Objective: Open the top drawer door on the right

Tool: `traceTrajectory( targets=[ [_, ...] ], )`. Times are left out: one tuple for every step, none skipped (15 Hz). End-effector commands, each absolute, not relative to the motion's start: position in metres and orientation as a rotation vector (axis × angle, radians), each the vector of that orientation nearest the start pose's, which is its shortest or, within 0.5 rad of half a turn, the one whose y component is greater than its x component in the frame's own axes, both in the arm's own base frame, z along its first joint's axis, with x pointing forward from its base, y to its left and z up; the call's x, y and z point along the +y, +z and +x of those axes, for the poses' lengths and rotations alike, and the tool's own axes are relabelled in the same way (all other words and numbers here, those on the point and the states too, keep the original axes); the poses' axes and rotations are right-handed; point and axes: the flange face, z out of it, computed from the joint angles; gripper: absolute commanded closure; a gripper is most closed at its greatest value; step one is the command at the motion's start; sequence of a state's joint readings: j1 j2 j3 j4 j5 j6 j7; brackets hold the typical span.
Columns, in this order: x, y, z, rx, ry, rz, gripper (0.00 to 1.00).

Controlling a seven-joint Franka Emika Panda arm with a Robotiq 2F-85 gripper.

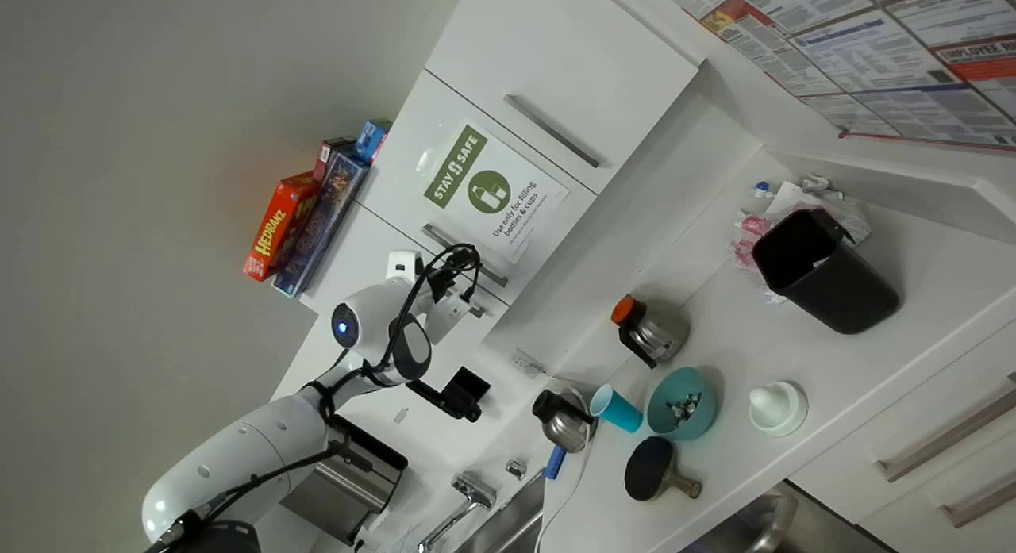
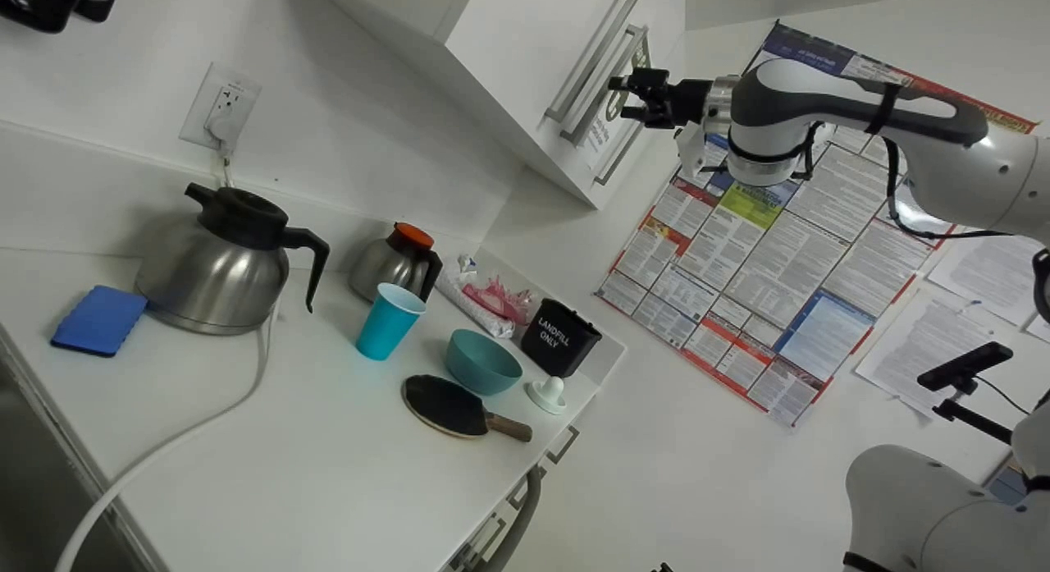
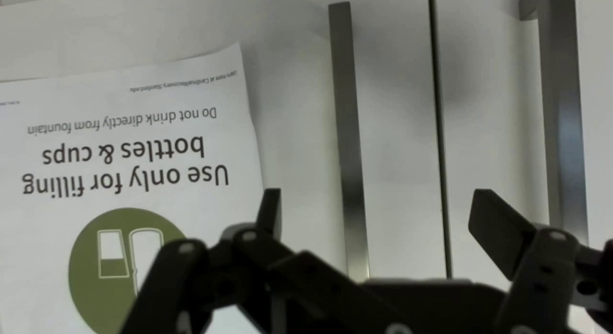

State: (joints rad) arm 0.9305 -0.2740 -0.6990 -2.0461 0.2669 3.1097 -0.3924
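Posters (image 2: 738,268) hang on the wall at the right, past the end of a white counter (image 2: 344,473) with white cabinets (image 2: 525,55) above it. Seen facing the counter, the top drawer door (image 1: 406,168) sits among those cabinets, between a plain front (image 1: 548,53) to its right and a left-hand front (image 1: 357,243); it looks flush with both. Its whole green-and-white sign (image 1: 508,180) appears in an exterior view, headed STAY SAFE, while the wrist view has it cropped and upside down but gives the smaller line "Do not drink directly from fountain".

That wrist view also shows the gripper (image 3: 376,204) spread wide, the door's slim metal bar handle (image 3: 349,142) seen between the fingers (image 3: 500,233); whether they touch it, I cannot tell. The second handle (image 3: 565,132) belongs to the left-hand front. In an exterior view the two fingertips (image 2: 630,112) stand parted in profile; in an exterior view looped cables (image 1: 463,259) hide most of the gripper.

Board games (image 1: 274,228) on the cabinet top, a faucet (image 1: 476,489) at left and shiny pieces (image 1: 684,410) inside a teal bowl (image 1: 709,414) show in an exterior view. In an exterior view the black bin (image 2: 574,354), far right on the counter, reads LANDFILL ONLY, and a blue block (image 2: 102,318) lies at left beside a steel carafe (image 2: 213,268).
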Motion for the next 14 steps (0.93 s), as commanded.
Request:
traceTrajectory(
  targets=[
    [0.056, 0.681, 0.547, -0.318, -1.755, -2.319, 0.0],
    [0.057, 0.681, 0.549, -0.321, -1.762, -2.319, 0.0],
    [0.058, 0.68, 0.551, -0.326, -1.767, -2.316, 0.0],
    [0.059, 0.68, 0.552, -0.328, -1.77, -2.312, 0.0],
    [0.06, 0.68, 0.554, -0.331, -1.774, -2.308, 0.0],
    [0.061, 0.679, 0.556, -0.331, -1.78, -2.306, 0.0],
    [0.062, 0.679, 0.558, -0.333, -1.786, -2.302, 0.0],
    [0.063, 0.679, 0.559, -0.336, -1.791, -2.301, 0.0],
    [0.064, 0.678, 0.561, -0.334, -1.797, -2.299, 0.0],
    [0.064, 0.677, 0.563, -0.334, -1.8, -2.3, 0.18],
    [0.065, 0.676, 0.564, -0.333, -1.801, -2.3, 0.26],
    [0.065, 0.675, 0.566, -0.333, -1.803, -2.3, 0.34],
    [0.065, 0.675, 0.567, -0.331, -1.806, -2.298, 0.42],
    [0.064, 0.675, 0.568, -0.329, -1.811, -2.296, 0.51]
  ],
)
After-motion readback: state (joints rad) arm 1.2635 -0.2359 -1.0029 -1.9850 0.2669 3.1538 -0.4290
